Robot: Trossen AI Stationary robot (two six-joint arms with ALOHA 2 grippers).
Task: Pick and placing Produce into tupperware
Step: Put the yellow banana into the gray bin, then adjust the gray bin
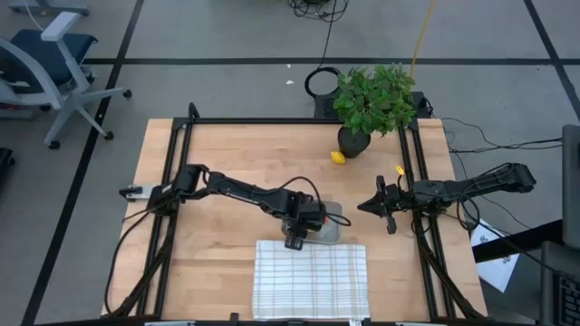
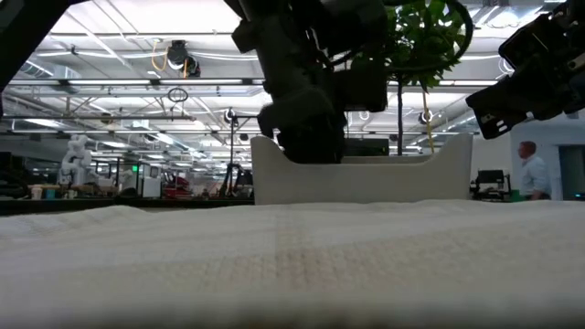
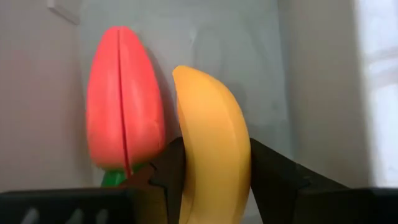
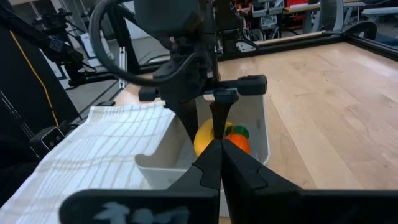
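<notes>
The translucent grey tupperware (image 1: 332,223) stands on the wooden table just beyond the white grid cloth (image 1: 311,279). Inside it lie the orange carrot with its green top (image 3: 123,102) and the curved yellow banana (image 3: 208,118), side by side. My left gripper (image 3: 216,152) reaches down into the tub and is shut on the banana. The small yellow lemon (image 1: 338,158) sits on the table by the plant pot. My right gripper (image 4: 219,155) hovers shut to the right of the tub, touching nothing. My left gripper pinches the banana between its two fingers (image 3: 169,171), which lie across it at a stretch back from its far tip (image 3: 214,165). The fingers come from above, pointing down into the tub. The banana lies alongside the carrot; whether it rests on the tub's floor I cannot tell.
A leafy potted plant (image 1: 372,104) stands at the table's far right, with the lemon at its foot. The cloth covers the near middle of the table. Black frame rails run along the table's left and right sides. A person (image 2: 530,169) stands far off in the room.
</notes>
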